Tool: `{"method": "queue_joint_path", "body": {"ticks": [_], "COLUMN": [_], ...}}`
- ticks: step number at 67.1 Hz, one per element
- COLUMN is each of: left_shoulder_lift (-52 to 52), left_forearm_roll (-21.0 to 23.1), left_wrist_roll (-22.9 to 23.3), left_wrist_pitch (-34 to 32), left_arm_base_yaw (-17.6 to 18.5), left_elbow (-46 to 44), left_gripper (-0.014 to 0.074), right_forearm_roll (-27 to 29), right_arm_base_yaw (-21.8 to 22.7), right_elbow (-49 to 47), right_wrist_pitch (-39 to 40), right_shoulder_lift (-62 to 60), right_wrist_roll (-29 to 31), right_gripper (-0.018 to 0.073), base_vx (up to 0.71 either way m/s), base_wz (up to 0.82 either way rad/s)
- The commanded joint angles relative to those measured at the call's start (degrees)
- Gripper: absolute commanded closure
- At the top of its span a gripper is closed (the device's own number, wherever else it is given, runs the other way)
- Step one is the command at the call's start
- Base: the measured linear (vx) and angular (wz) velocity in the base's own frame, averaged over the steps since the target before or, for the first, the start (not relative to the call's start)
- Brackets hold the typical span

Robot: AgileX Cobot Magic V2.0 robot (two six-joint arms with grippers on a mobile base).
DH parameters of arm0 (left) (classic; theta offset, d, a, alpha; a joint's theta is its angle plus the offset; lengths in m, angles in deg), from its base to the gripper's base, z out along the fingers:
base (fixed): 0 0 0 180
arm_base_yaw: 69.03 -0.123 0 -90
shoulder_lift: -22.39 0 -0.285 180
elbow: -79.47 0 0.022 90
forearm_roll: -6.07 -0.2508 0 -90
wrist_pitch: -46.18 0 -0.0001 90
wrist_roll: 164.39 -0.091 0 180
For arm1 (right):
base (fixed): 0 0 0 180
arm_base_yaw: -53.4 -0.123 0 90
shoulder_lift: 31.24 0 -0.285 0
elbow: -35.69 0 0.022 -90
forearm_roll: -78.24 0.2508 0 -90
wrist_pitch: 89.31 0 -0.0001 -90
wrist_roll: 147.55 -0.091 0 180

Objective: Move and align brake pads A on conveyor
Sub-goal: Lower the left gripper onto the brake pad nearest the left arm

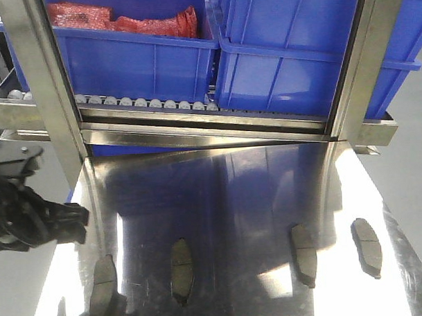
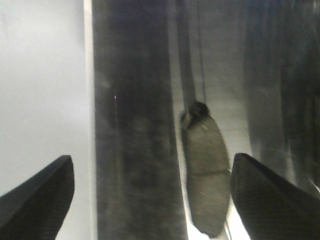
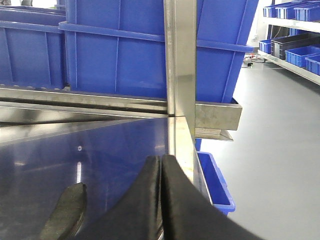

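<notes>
- risk: brake pad (image 2: pixel 205 175) sits off-centre, lower right, below left gripper (image 2: pixel 151 159), jaws apart; lowering and closing off-centre could skid it across slick steel table (image 1: pixel 233 192);
- right gripper (image 3: pixel 161 161) pinched together, empty

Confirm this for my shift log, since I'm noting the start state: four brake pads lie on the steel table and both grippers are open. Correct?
Not quite: the right gripper is shut, its fingers pressed together in the right wrist view. The left gripper is open, and four brake pads do lie on the steel table.
</notes>
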Motion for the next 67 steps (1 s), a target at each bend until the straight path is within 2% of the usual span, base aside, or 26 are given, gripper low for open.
{"method": "queue_joint_path", "body": {"ticks": [1, 15, 26, 37, 44, 67], "left_shoulder_lift": [0.27, -4.13, -8.74, -13.02, -14.70, -15.02], "left_forearm_roll": [-0.10, -2.69, -2.89, -4.74, -5.57, -5.57], "left_wrist_roll": [3.46, 12.64, 14.24, 18.48, 21.80, 23.36], "left_wrist_pitch": [0.19, 2.03, 2.68, 6.60, 8.66, 7.18], "left_arm_base_yaw": [3.29, 9.27, 12.83, 15.81, 16.40, 16.35], "left_elbow": [-1.71, -1.71, -2.49, -6.56, -8.89, -9.11], "left_gripper": [0.0006, 0.0006, 0.0006, 0.0006, 0.0006, 0.0006], "right_forearm_roll": [-0.22, -0.22, -0.22, -0.22, -0.22, -0.22], "right_arm_base_yaw": [0.23, 0.23, 0.23, 0.23, 0.23, 0.23], "right_elbow": [0.52, 0.52, 0.52, 0.52, 0.52, 0.52], "right_wrist_pitch": [4.38, 4.38, 4.38, 4.38, 4.38, 4.38], "right_shoulder_lift": [-0.70, -0.70, -0.70, -0.70, -0.70, -0.70], "right_wrist_roll": [0.01, 0.01, 0.01, 0.01, 0.01, 0.01], "right_gripper": [0.0566, 0.0566, 0.0566, 0.0566, 0.0566, 0.0566], "base_vx": [0.00, 0.00, 0.00, 0.00, 0.00, 0.00], "base_wz": [0.00, 0.00, 0.00, 0.00, 0.00, 0.00]}}
